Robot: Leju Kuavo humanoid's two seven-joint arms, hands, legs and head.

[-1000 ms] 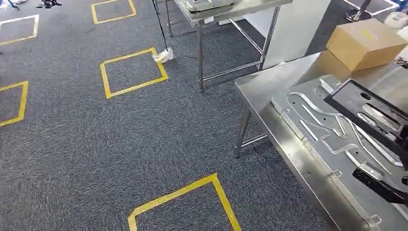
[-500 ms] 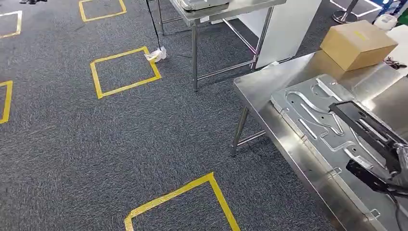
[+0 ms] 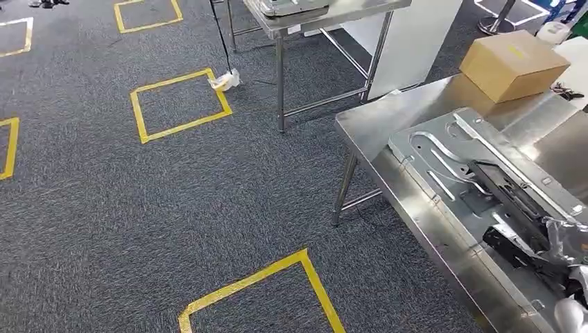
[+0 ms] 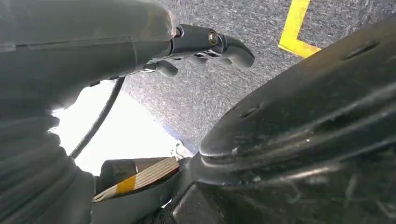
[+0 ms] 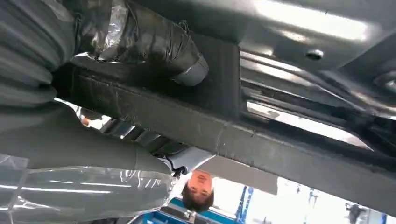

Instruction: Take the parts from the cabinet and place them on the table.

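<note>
The right hand [image 3: 567, 239], wrapped in clear film, is gripping the black frame part [image 3: 509, 201] along one of its bars; the right wrist view is showing the thumb [image 5: 154, 44] pressing across the flat of that bar, a hold that appears chosen to keep the long piece from twisting. The part is sitting low over, and probably resting on, the grey moulded tray [image 3: 430, 149], which is lying flat on the steel table [image 3: 367, 125] near its front edge. Whether the frame is fully seated in the tray's recesses cannot be told. In my judgement the placing step is nearly complete, with release outstanding.

The left hand [image 4: 205, 44] is hanging beside the robot's body above the carpet [image 3: 208, 208], holding nothing, its dark fingers gently bent with clear space beneath them; it is taking no share of the load.

Farther back on the same table, a cardboard box [image 3: 513, 64] is standing well apart from the tray. Beyond, a second steel table [image 3: 333, 14] is standing on the carpet, among yellow tape squares [image 3: 182, 103] marking floor positions.
</note>
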